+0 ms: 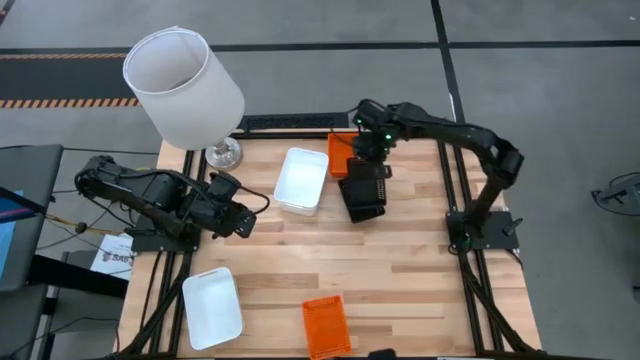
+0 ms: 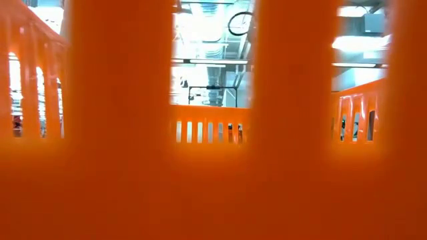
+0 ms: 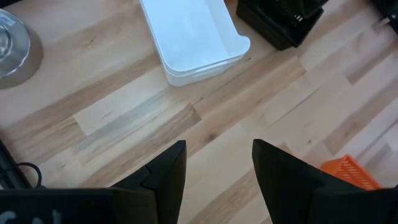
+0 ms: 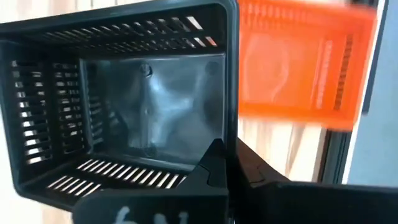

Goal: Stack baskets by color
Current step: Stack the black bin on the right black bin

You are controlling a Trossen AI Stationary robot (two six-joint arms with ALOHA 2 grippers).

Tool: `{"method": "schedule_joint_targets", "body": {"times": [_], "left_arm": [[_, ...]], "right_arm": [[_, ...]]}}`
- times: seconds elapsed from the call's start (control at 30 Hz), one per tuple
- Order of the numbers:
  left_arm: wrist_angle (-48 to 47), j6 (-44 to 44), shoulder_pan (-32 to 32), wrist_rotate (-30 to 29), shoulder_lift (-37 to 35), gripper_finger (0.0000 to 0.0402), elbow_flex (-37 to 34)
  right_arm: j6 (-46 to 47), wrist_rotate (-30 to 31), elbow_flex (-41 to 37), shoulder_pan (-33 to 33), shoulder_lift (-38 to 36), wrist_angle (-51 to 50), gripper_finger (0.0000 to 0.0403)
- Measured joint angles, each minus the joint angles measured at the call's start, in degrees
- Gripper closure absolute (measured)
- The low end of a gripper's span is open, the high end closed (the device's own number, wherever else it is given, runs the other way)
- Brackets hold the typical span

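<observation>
Right pincer (image 4: 227,163) clamped on a black basket's (image 1: 364,192) wall (orange basket (image 1: 341,152) just beyond); apparently no colour stack finished; left pincer (image 3: 217,174) gapes empty.

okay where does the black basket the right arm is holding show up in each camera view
High view: the black basket is right of centre, under the right tool.
Low view: not in it; an orange basket fills the picture.
Left wrist view: a dark corner at the top edge.
Right wrist view: fills the left, rim pinched.
Shared landmark: the white basket beside it, also in the left wrist view.
</observation>
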Motion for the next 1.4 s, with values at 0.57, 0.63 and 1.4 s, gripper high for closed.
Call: {"method": "schedule_joint_targets", "body": {"times": [0.57,0.63,1.4], "left_arm": [[-0.02,-0.97,0.0,-1.76,0.0,0.023,0.02],[-0.04,-0.97,-0.02,-1.83,0.0,0.023,0.0],[-0.06,-1.5,-0.02,-1.95,0.0,0.023,0.0]], "right_arm": [[-6.69,2.92,7.21,5.89,6.11,-6.15,0.0396],[-6.69,2.89,7.21,5.93,6.09,-6.32,0.0396],[-7.15,-0.09,4.72,6.24,6.2,-4.18,0.0393]]}}
